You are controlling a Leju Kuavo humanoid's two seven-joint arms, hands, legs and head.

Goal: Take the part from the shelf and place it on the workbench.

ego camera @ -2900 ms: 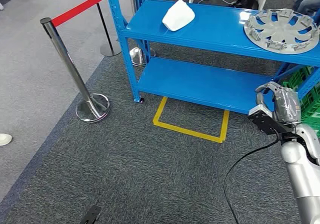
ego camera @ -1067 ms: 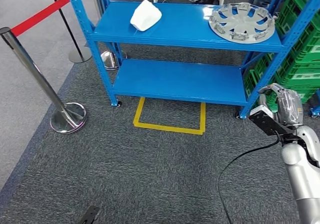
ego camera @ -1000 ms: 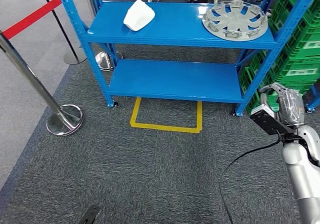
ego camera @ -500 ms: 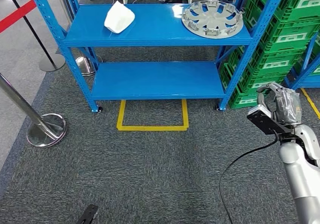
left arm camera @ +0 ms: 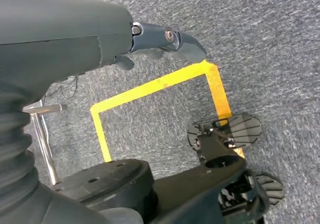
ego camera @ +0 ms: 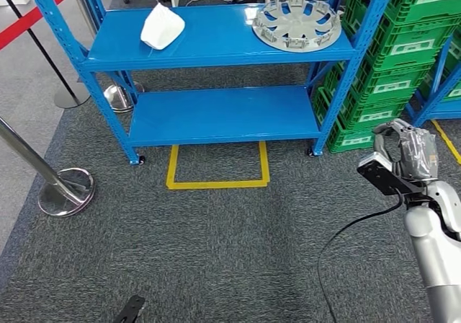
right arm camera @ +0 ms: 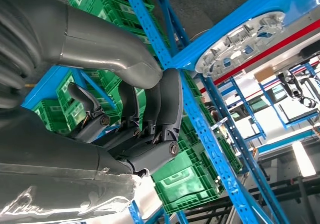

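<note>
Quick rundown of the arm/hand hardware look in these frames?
Right arm: silver rounded shell. A black cable loops from its wrist. Right hand: grey back under clear glossy wrap, a flat black plate at the wrist, dark fingers, thick grey thumb. Left hand: dark grey, with a ribbed cover.

No words or numbers can be read. White labels are seen on the green crates (ego camera: 400,45) beyond the right hand (ego camera: 405,150), but they are too blurred.

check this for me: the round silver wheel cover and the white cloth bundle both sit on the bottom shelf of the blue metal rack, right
Not quite. The head view shows the round silver wheel cover and the white cloth bundle both on the top shelf of the blue metal rack; the bottom shelf holds neither.
</note>
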